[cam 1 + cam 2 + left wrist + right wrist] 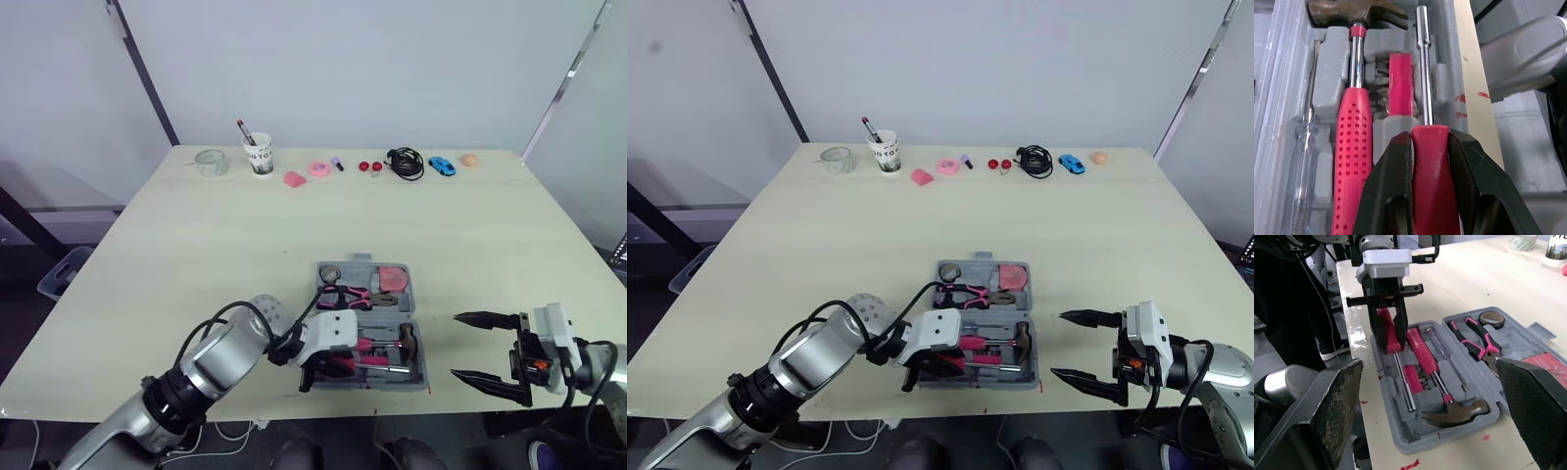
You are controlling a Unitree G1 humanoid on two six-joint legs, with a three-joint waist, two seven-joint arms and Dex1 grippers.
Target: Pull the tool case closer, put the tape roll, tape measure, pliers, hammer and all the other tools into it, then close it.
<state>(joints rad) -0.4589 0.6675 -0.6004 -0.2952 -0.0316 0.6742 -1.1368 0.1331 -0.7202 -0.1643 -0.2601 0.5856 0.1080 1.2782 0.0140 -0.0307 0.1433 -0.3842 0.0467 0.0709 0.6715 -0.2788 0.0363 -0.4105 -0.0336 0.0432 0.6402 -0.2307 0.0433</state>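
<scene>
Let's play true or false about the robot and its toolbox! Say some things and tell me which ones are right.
1. The left claw is shut on a red-handled driver. True.
2. The right claw is holding the hammer. False: the right claw is open and empty beside the tool case, and the hammer lies inside the case.
3. The tool case is closed. False: it lies open, with the tools showing.
4. The pliers lie inside the case. True.
5. The blue toy car sits near the far edge of the table. True.
</scene>
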